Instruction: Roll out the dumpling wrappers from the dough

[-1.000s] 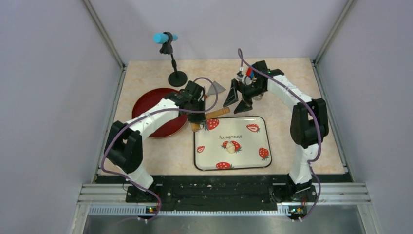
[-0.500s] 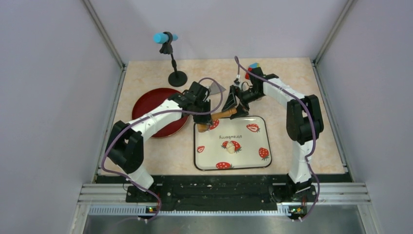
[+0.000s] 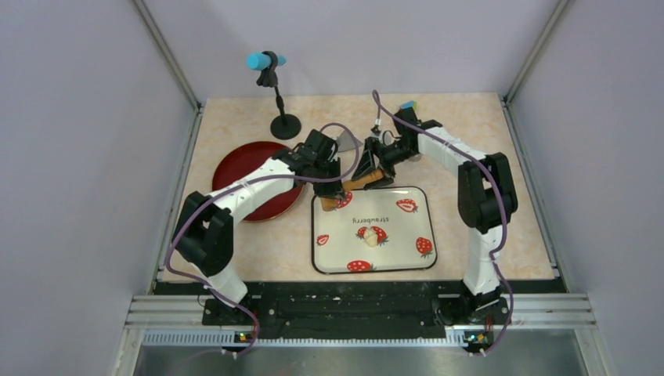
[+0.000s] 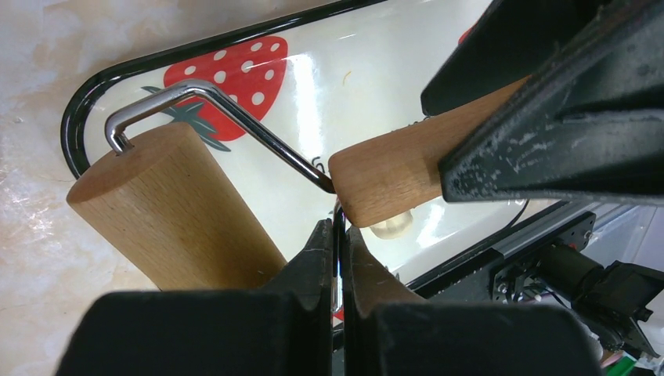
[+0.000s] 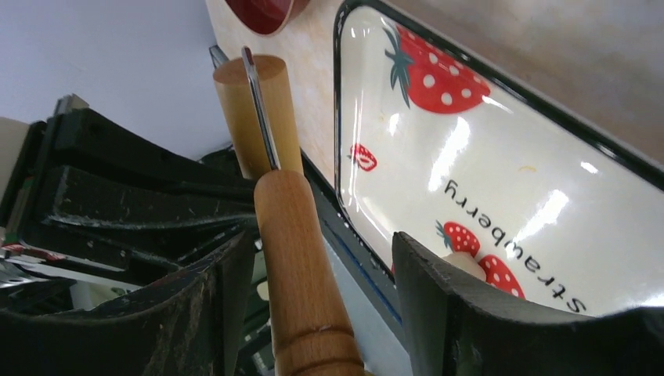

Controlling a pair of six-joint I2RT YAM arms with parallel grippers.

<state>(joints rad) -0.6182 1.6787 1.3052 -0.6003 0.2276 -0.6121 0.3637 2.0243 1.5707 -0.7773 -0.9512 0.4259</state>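
A small pale lump of dough (image 3: 368, 233) lies on the strawberry tray (image 3: 419, 223); it also peeks out in the right wrist view (image 5: 463, 263). No dumpling wrappers show. The wooden rolling pin (image 3: 344, 192) hangs over the tray's far left corner. My left gripper (image 3: 329, 182) is shut on its thin metal bracket (image 4: 235, 117), beside the roller (image 4: 172, 211). My right gripper (image 3: 374, 168) is open, its fingers (image 5: 211, 313) on either side of the pin's handle (image 5: 301, 266) without closing on it. The handle also shows in the left wrist view (image 4: 391, 172).
A dark red plate (image 3: 247, 176) lies left of the tray under my left arm. A microphone stand (image 3: 283, 124) stands at the back. A grey triangular scraper (image 3: 346, 141) lies behind the grippers.
My left gripper has kept holding the rolling pin over the tray's corner. My right gripper has swung left and now straddles the pin's handle.
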